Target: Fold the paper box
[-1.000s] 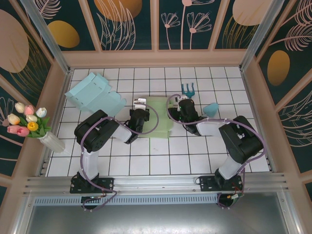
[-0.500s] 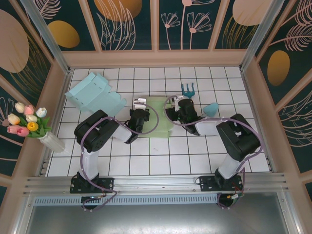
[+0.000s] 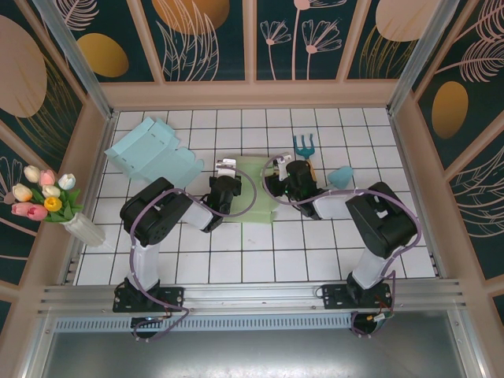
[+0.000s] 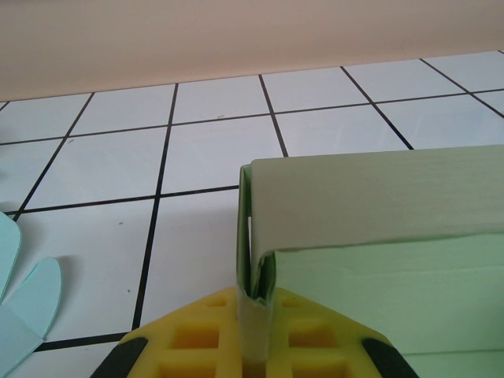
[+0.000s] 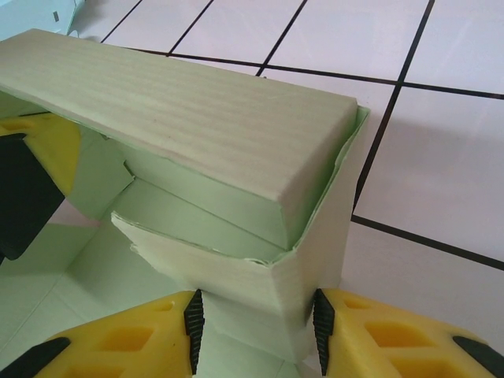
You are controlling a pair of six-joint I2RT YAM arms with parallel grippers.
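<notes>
Work at the centre of the top view, on the white gridded bench (image 3: 236, 260), where the green paper box (image 3: 257, 206) sits part-formed. With left tool (image 4: 253, 319) pinched on the wall corner at lower centre of its view and right tool (image 5: 253, 319) part open around the doubled end flap, fold both walls inward evenly, without tearing creases.

Looked like a robot test cell in a lab, not a lived-in room. White surface with black grid lines (image 3: 236, 252) was boxed in by a tan wooden frame (image 3: 252, 94) and dark teal wall panels painted with leaves and flowers (image 3: 213, 39). A long aluminium rail (image 3: 252, 295) at the near edge carried two black robot arms, left (image 3: 153, 213) and right (image 3: 382, 228). A white vase of coloured tulips (image 3: 79, 227) stood at the side like a prop.
</notes>
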